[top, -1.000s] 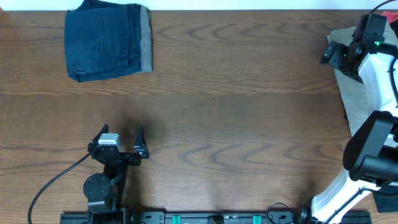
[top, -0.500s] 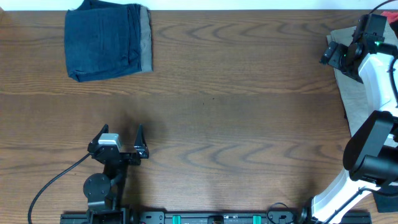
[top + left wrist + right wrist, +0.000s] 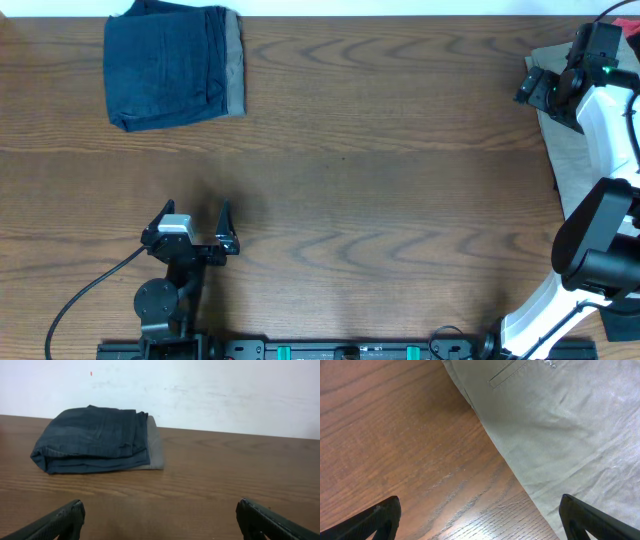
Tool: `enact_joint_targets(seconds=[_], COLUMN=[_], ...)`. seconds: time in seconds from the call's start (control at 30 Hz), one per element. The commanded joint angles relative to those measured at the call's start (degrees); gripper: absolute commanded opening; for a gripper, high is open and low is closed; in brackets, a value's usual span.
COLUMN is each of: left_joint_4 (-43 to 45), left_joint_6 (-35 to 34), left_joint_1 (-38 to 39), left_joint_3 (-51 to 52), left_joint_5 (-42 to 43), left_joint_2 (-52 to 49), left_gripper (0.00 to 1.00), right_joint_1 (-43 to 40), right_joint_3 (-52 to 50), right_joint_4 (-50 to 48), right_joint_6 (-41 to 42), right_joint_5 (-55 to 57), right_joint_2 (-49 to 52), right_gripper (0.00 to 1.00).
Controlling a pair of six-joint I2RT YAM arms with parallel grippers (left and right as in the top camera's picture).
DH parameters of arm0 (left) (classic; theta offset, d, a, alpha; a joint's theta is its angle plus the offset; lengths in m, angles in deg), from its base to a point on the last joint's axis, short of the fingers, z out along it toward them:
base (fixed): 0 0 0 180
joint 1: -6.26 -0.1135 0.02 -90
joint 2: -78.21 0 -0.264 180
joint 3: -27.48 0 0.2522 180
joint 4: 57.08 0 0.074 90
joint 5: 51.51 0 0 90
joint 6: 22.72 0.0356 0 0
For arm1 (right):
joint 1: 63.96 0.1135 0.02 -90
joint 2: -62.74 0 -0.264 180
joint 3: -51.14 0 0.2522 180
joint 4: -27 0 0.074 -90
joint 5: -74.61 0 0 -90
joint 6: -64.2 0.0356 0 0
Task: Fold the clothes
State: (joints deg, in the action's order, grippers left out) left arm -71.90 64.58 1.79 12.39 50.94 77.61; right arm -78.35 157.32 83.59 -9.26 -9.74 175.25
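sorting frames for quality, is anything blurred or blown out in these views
Overhead: even light, sharp, no glare on the table. Left wrist: navy shorts clear, left tool's fingers at the bottom corners blurred, wall bright. Right wrist: beige shorts and the table sharp, right tool's fingers soft.

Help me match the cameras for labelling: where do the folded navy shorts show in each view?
Overhead: folded navy shorts at top left, at the table's far edge.
Left wrist: left of centre, upper half.
Right wrist: not in it; only beige cloth.
Shared landmark: the wooden table, in all three.
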Motion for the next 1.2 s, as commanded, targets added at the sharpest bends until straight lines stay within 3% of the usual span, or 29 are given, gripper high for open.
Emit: enact_joint_targets(seconds=[0.0, 0.6, 1.17], left_joint_4=[-1.79, -1.79, -1.79], left_joint_6=[0.76, 0.76, 0.76], left_joint_1=[-0.28, -0.28, -0.28], left_joint_3=[1.09, 1.09, 1.09], left_joint_5=[-0.07, -0.07, -0.07], left_joint_2=[0.37, 0.37, 0.37], left_gripper=[0.98, 0.98, 0.98], right_joint_1=[-0.17, 0.22, 3.37], right_joint_3=[0.59, 0.57, 0.57], right_joint_4=[0.09, 0.24, 0.24], right_joint_6=[0.15, 0.15, 0.13], right_joint_5=[0.33, 0.33, 0.35], right_joint_2=[0.35, -3.17, -35.63], right_gripper=[0.99, 0.99, 0.99])
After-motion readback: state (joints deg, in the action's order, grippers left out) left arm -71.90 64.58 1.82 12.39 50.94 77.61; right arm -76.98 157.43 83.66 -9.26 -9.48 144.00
